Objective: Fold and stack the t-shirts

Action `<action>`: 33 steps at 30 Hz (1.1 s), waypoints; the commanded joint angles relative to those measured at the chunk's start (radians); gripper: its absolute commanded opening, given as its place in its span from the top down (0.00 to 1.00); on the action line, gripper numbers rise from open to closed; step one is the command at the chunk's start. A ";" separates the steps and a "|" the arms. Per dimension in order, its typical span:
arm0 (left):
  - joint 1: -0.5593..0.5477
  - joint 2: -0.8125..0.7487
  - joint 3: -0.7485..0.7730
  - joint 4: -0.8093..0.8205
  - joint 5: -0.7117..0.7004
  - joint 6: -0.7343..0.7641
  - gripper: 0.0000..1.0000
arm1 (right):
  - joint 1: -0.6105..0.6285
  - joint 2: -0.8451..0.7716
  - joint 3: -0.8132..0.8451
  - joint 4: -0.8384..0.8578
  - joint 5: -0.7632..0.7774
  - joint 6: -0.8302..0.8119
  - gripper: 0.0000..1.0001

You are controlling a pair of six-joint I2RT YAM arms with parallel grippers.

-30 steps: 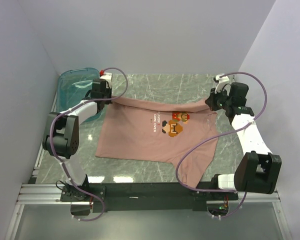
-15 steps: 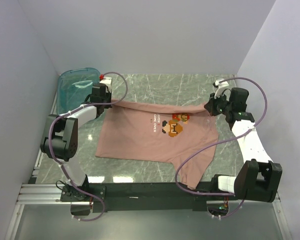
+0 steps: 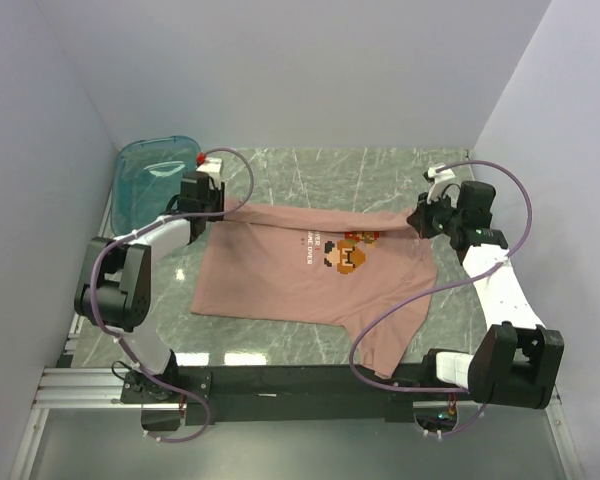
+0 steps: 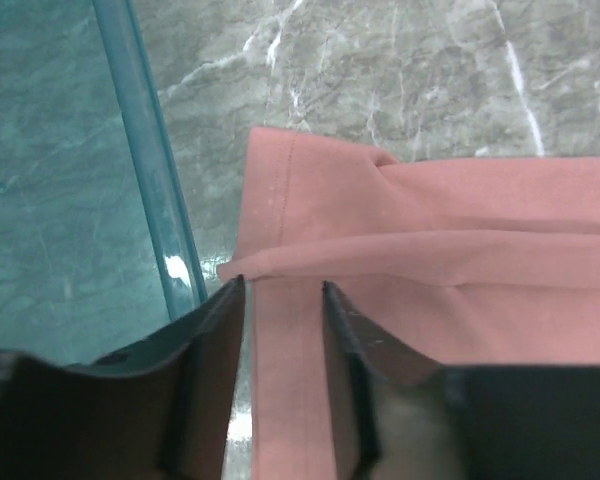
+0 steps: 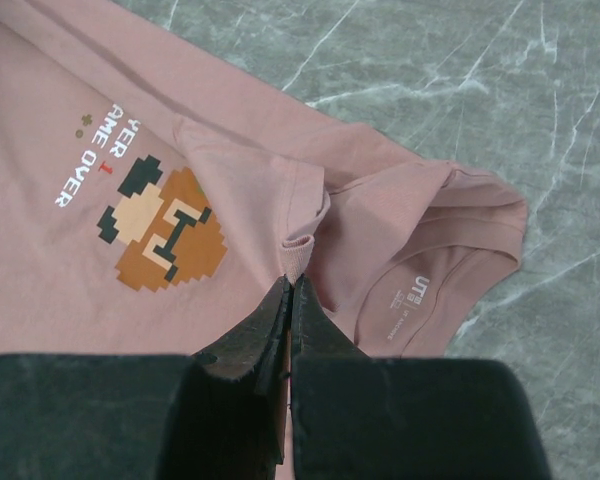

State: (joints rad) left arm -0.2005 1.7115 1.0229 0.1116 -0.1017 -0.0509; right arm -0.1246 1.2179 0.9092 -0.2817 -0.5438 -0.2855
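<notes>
The dusty-pink t-shirt (image 3: 310, 275) lies print-up on the marble table, its far edge lifted into a ridge between both grippers. My left gripper (image 3: 220, 203) is at the far-left corner. In the left wrist view its jaws (image 4: 280, 285) stand apart, with pink fabric (image 4: 430, 300) between and beyond them. My right gripper (image 3: 418, 218) is at the far-right end by the collar. In the right wrist view it (image 5: 290, 280) is shut on a ribbed edge of the shirt (image 5: 230, 130), next to the pixel figure and the neck label.
The teal see-through tub (image 3: 150, 180) stands at the far left, its rim (image 4: 145, 160) just left of my left fingers. Purple cables loop over the shirt's near right part. White walls close in the back and both sides.
Both grippers have moved toward the near side, carrying the shirt's far edge with them. The raised fold now reaches the top of the pixel figure.
</notes>
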 commanded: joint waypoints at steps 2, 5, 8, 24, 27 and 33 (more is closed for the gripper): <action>-0.010 -0.108 -0.018 0.068 0.030 -0.012 0.54 | -0.007 -0.031 -0.009 0.013 -0.013 -0.015 1.00; -0.010 -0.145 -0.014 0.072 0.056 -0.007 0.52 | -0.007 -0.026 -0.009 0.007 -0.021 -0.017 1.00; -0.011 -0.176 -0.001 0.071 0.091 -0.009 0.51 | -0.006 -0.026 -0.006 -0.007 -0.033 -0.024 1.00; -0.014 -0.441 -0.058 -0.021 0.040 -0.049 0.48 | -0.007 -0.063 -0.036 -0.212 -0.114 -0.213 1.00; -0.014 -0.521 -0.090 -0.041 0.027 -0.069 0.47 | -0.003 -0.069 -0.049 -0.220 -0.114 -0.213 1.00; -0.014 -0.645 -0.176 -0.073 0.000 -0.109 0.41 | 0.002 -0.072 -0.070 -0.227 -0.096 -0.213 1.00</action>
State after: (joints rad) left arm -0.2111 1.1286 0.8814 0.0593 -0.0750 -0.1207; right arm -0.1242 1.1793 0.8467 -0.5034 -0.6392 -0.4850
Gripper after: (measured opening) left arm 0.575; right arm 0.009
